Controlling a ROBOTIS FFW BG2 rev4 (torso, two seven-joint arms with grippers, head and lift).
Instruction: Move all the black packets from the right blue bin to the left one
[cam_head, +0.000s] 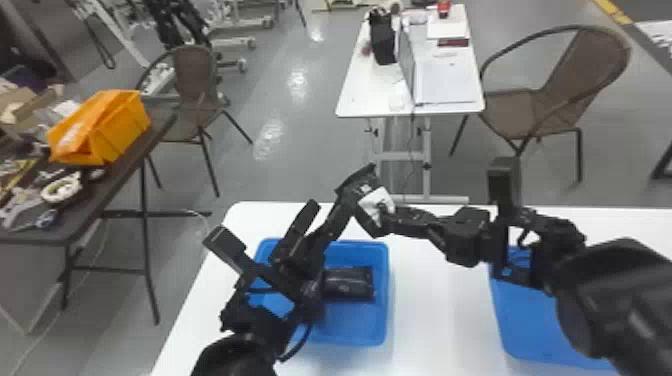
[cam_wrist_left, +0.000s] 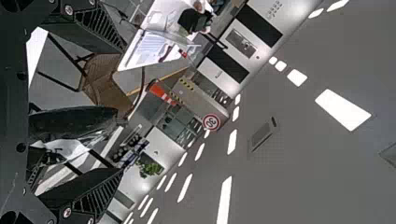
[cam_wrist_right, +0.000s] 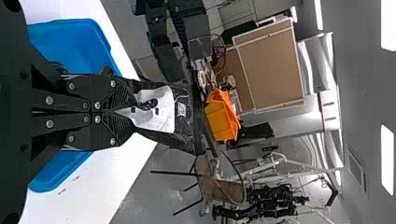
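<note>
In the head view my right gripper (cam_head: 391, 218), between the two bins, grips a black packet (cam_head: 369, 209) with a white patch above the table. My left gripper (cam_head: 340, 212) is beside that packet. The left blue bin (cam_head: 352, 327) holds a black packet (cam_head: 348, 283); the right blue bin (cam_head: 537, 322) is partly hidden by the right arm. In the left wrist view, the left gripper (cam_wrist_left: 119, 109) stands open, with a dark packet edge (cam_wrist_left: 72, 122) between its fingers. In the right wrist view, the right gripper (cam_wrist_right: 133, 112) is closed on the packet (cam_wrist_right: 184, 114).
Both bins rest on a white table (cam_head: 435, 300). Beyond it stand another white table (cam_head: 447, 82) and a chair (cam_head: 540, 107). A dark side table at the left carries an orange bin (cam_head: 117, 127). The two arms come close together over the table.
</note>
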